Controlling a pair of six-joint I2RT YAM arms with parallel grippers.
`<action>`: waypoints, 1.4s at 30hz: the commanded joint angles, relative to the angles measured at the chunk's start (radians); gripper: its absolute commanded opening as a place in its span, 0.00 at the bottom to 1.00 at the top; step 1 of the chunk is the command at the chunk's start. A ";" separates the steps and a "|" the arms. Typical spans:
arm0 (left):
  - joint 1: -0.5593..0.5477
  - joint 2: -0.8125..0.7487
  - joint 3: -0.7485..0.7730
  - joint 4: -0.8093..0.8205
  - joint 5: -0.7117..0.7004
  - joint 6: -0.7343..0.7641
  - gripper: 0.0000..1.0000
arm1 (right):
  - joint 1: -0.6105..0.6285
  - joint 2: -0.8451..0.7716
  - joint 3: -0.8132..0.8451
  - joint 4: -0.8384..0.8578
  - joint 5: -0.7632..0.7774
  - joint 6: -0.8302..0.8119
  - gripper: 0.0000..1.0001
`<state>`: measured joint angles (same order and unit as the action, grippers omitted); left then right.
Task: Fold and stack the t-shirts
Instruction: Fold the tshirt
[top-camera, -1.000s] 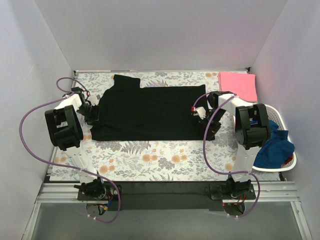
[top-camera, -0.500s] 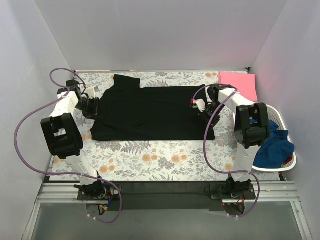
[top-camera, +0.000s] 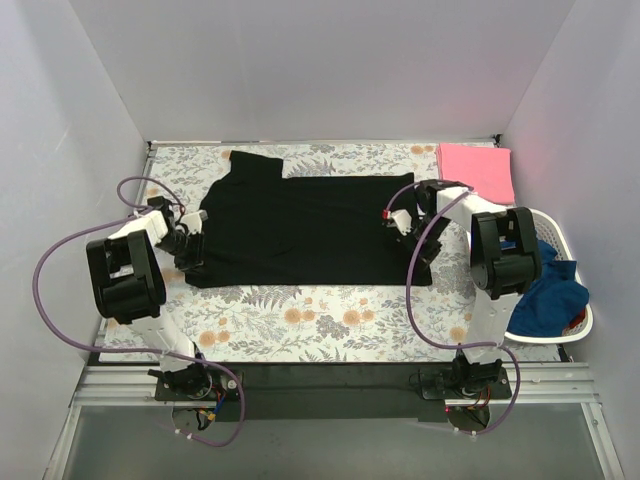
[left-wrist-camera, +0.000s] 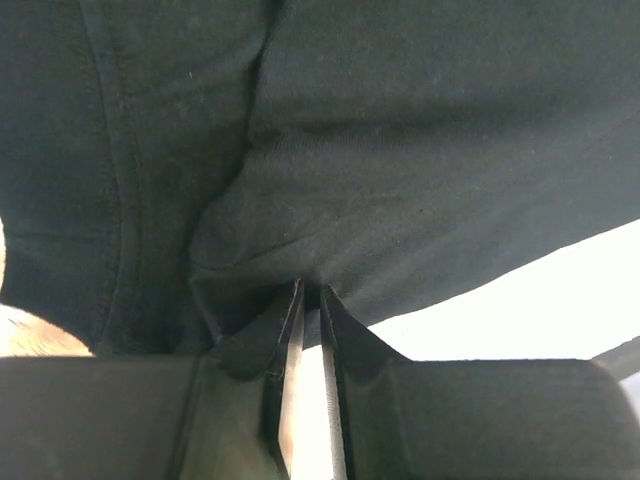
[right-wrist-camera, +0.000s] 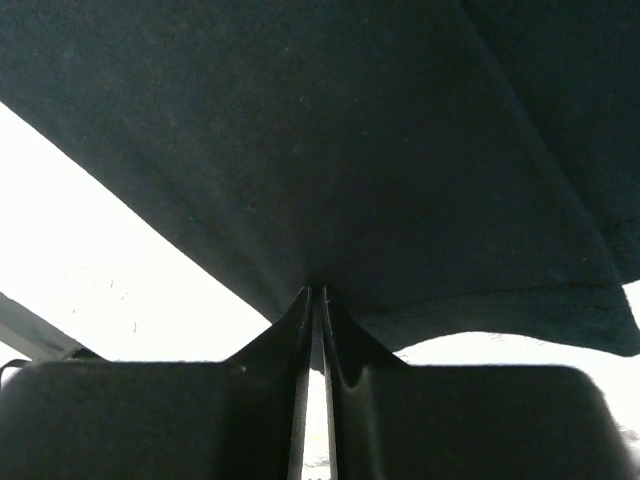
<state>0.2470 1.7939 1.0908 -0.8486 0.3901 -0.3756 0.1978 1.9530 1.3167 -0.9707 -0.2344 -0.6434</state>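
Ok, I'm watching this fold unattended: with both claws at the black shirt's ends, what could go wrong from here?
The left claw is not yet shut on the black t-shirt and the right claw holds only a thin pinch of it, so either end might slip free when lifted. The cloth is bunched at the left claw, so the fold may come out creased. The pink t-shirt lies just beyond the right claw; a wide swing could disturb it.

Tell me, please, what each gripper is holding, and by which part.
The left gripper is part open at the left end of the large black cloth t-shirt and holds nothing; the right gripper pinches its right edge by the hem.
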 joint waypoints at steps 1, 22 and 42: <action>-0.003 -0.068 -0.112 -0.001 -0.077 0.047 0.11 | -0.001 -0.031 -0.128 0.032 0.072 -0.030 0.14; -0.008 0.093 0.688 -0.136 0.299 -0.089 0.55 | -0.066 0.087 0.645 -0.163 -0.093 -0.007 0.47; -0.147 0.601 1.060 0.177 0.055 -0.278 0.56 | -0.095 0.437 0.840 0.385 0.067 0.122 0.61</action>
<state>0.1009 2.4001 2.1086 -0.7090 0.4778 -0.6437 0.1165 2.3894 2.1826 -0.7174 -0.1841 -0.5468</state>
